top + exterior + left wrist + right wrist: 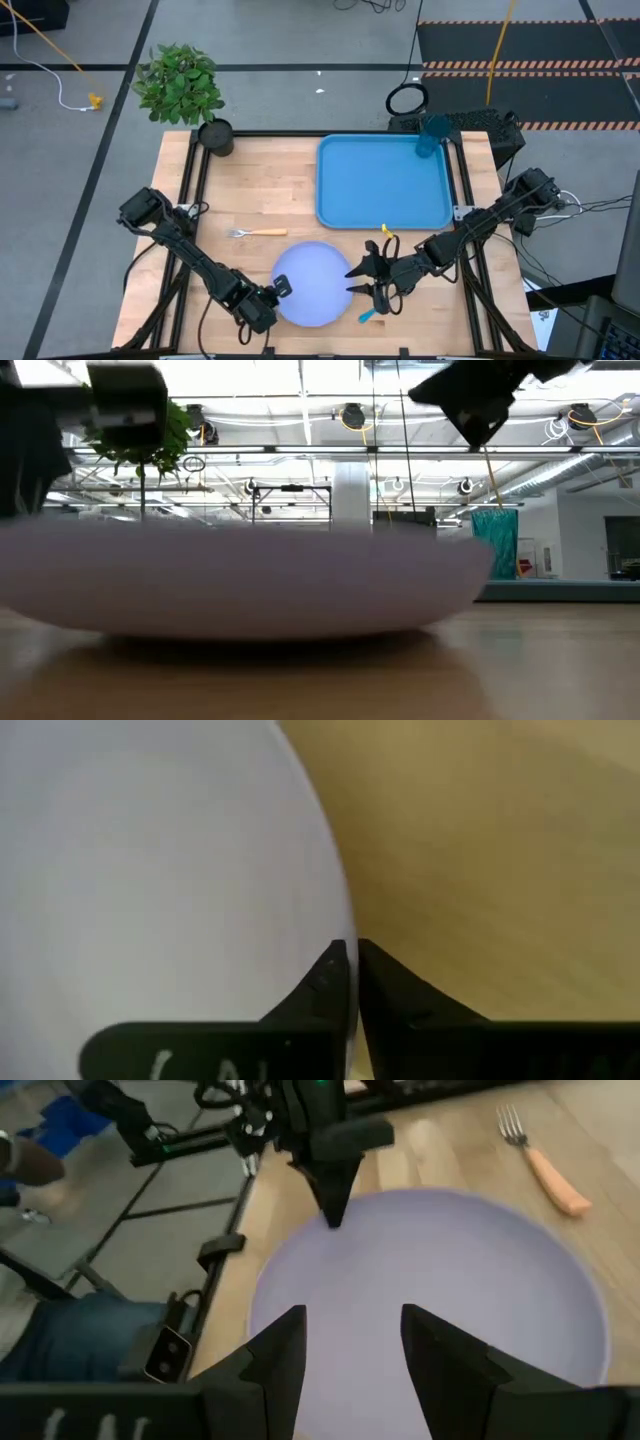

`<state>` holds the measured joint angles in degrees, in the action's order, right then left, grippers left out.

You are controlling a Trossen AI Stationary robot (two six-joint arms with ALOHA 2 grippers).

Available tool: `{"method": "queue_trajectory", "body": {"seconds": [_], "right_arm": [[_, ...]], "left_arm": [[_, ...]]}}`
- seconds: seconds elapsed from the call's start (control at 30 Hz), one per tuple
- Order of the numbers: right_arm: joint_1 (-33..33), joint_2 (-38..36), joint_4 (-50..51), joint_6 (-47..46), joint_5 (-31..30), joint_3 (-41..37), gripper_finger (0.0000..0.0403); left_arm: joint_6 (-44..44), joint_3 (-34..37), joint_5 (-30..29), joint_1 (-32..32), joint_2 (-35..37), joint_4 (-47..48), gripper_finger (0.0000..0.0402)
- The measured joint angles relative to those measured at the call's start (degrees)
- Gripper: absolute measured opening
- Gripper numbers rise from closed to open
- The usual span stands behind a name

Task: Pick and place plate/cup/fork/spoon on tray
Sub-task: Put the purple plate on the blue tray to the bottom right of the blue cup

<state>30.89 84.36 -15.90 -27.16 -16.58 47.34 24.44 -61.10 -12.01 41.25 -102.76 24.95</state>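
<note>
The left gripper [277, 290] has its jaws pinched narrowly on the rim of the lavender plate [315, 284] at the plate's nine o'clock edge. The right gripper [355, 279], jaws spread, hovers over the three o'clock edge. The plate lies on the wooden table [265, 190], at seven o'clock from the blue tray [382, 185].

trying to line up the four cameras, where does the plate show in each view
High view: the plate lies at the table's near edge, between the two grippers.
Low view: it fills the foreground as a wide pale blur.
Left wrist view: it covers one half, its rim pinched by the left gripper.
Right wrist view: it lies beyond the open right gripper, plate at.
Shared landmark: the left gripper on the plate's rim.
</note>
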Motion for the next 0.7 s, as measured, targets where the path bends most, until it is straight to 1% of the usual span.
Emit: {"method": "queue_trajectory", "body": {"seconds": [0.07, 0.2, 0.33, 0.43, 0.5, 0.6, 0.7], "right_arm": [[0.12, 0.27, 0.61, 0.81, -0.07, 1.12, 0.0155], [0.43, 2.51, 3.47, 3.18, 0.03, 6.09, 0.0155], [1.70, 4.21, 11.87, 5.33, -0.77, 13.78, 0.0155], [4.26, 4.41, 18.39, 6.16, -5.95, 19.92, 0.0155], [6.43, 4.40, 21.76, 7.23, -9.09, 23.26, 0.0155], [9.78, 4.57, 23.55, 7.58, -12.82, 25.52, 0.0155], [12.76, 4.63, 23.89, 8.70, -16.69, 26.84, 0.0155]], "left_arm": [[1.46, -0.33, 0.23, 0.54, 0.89, 0.26, 0.0019], [3.46, -1.58, 0.30, 1.67, 3.11, 0.79, 0.0008], [3.46, -3.04, -0.33, 2.77, 6.66, 2.47, 0.0012], [3.63, -3.75, -2.08, 3.64, 9.50, 4.45, 0.0017], [4.30, -4.15, -2.04, 3.75, 10.76, 5.73, 0.0013], [5.36, -4.15, -4.09, 3.47, 12.43, 8.03, 0.0008], [9.54, -4.15, -6.50, 1.91, 13.11, 7.07, 0.0013]]}}
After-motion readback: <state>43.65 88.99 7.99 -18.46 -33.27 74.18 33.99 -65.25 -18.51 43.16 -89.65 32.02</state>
